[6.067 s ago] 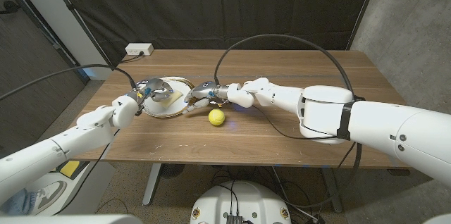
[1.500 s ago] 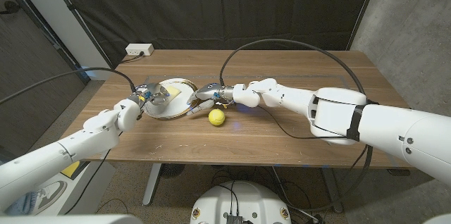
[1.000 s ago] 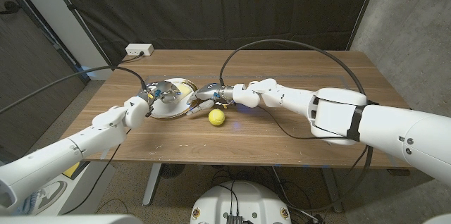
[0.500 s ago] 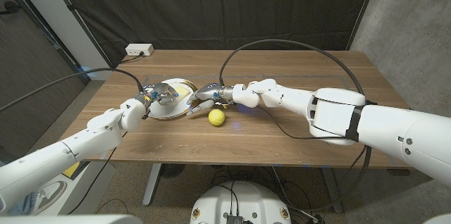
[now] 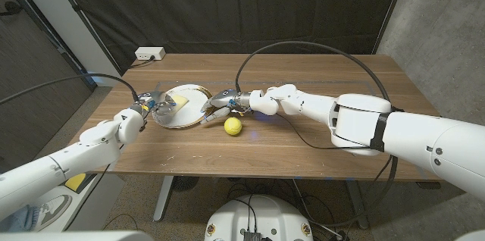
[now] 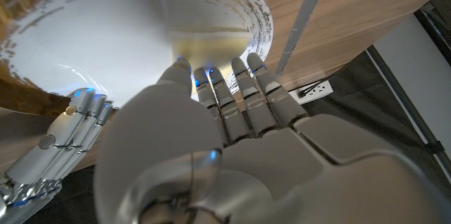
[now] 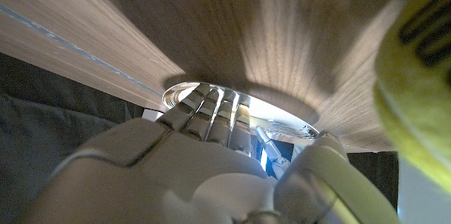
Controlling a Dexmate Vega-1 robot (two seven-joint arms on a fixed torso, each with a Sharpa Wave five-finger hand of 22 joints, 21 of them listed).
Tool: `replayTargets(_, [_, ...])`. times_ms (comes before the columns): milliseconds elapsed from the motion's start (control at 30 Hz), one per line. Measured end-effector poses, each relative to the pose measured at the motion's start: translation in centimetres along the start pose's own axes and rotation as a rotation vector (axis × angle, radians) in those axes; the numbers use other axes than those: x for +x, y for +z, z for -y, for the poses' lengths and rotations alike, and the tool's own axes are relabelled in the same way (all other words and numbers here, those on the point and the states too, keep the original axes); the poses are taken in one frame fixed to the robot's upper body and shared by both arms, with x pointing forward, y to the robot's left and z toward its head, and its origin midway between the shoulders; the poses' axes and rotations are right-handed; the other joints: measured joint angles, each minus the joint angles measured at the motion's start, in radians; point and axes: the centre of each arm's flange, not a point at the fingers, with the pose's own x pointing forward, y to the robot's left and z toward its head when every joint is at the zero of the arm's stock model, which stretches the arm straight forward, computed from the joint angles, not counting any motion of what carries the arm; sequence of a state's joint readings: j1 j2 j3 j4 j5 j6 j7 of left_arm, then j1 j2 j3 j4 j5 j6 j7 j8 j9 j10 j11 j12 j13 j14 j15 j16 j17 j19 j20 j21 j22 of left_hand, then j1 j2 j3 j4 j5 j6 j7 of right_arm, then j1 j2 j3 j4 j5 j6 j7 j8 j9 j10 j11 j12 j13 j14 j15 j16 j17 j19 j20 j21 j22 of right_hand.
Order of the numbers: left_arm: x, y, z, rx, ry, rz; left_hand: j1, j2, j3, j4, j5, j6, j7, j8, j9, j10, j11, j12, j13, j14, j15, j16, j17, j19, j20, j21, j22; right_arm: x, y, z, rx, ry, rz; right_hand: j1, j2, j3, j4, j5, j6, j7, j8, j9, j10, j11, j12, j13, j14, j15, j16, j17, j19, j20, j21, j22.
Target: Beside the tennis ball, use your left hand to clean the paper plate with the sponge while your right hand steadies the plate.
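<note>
Wiping the paper plate (image 5: 179,106) beside the tennis ball (image 5: 233,125), on the wooden table (image 5: 318,120).

Left hand (image 5: 151,105) at the plate's outer rim, away from the ball, fingers (image 6: 232,90) extended and pressing the pale yellow sponge (image 6: 211,43) onto the white surface, apparently to scrub it. Right hand (image 5: 219,102) at the plate's ball-side rim, fingers reaching to the edge, likely to stop it sliding; actual grip on the rim impossible to tell. Ball just beside the plate, near the right hand.
</note>
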State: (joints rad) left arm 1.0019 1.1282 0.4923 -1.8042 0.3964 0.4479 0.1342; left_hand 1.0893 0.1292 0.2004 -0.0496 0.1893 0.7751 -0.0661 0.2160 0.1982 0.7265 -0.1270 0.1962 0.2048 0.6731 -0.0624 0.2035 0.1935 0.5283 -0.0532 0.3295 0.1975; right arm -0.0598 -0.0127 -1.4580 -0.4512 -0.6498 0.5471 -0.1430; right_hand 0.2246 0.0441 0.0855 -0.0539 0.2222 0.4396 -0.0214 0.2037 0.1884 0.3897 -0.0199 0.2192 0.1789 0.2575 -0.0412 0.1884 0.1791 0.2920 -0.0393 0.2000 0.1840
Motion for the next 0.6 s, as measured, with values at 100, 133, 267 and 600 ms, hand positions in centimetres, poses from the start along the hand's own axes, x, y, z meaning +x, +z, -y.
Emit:
replayTargets(100, [-0.1,-0.2,-0.1,-0.001,0.002,-0.004,0.0,0.0,0.0,0.0,0.0,0.0,0.0,0.0,0.0,0.0,0.0,0.0,0.0,0.0,0.0,0.0,0.0,0.0,0.0,0.0,0.0,0.0,-0.1,0.0,0.001,0.001,-0.002,0.0,0.0,0.0,0.0,0.0,0.0,0.0,0.0,-0.001,0.0,0.0,0.0,0.0,0.0,0.0,0.0,0.0,0.0,0.0,0.003,-0.001])
replayTargets(133, [-0.1,-0.1,-0.1,-0.002,0.003,-0.004,0.0,0.0,0.0,0.0,0.0,0.0,0.0,0.0,0.0,0.0,0.0,0.0,0.0,0.0,0.0,0.0,0.0,0.0,0.0,0.0,0.0,0.0,-0.1,-0.1,0.002,0.001,-0.002,0.0,0.0,0.0,0.0,0.0,0.0,0.0,0.0,-0.001,0.0,0.0,0.0,0.0,0.0,0.0,0.0,0.0,0.0,0.0,0.003,-0.001])
replayTargets(267, [-0.1,-0.1,-0.2,-0.003,0.006,0.0,0.0,0.0,0.0,0.0,0.0,0.0,0.0,0.0,0.001,0.0,0.0,0.0,0.0,0.0,0.0,0.0,0.0,0.0,0.0,0.0,0.0,0.0,-0.1,-0.1,0.002,0.001,-0.003,0.0,0.0,0.0,0.0,0.0,0.0,0.0,0.0,-0.001,0.0,0.0,0.0,0.0,0.0,0.0,0.0,0.0,0.004,-0.004,0.004,-0.001])
replayTargets(600, [0.4,2.3,-0.3,-0.001,0.019,0.077,0.0,0.0,0.0,0.0,0.0,0.0,0.0,0.0,0.001,0.0,0.0,0.0,0.0,0.0,0.0,0.0,0.0,0.0,0.0,0.0,0.0,-0.4,-0.1,-0.3,0.007,-0.013,0.001,0.0,0.0,0.0,0.0,0.0,0.0,0.0,-0.003,-0.001,0.0,0.0,0.0,-0.003,0.0,0.0,0.0,0.0,0.003,-0.004,0.003,-0.001])
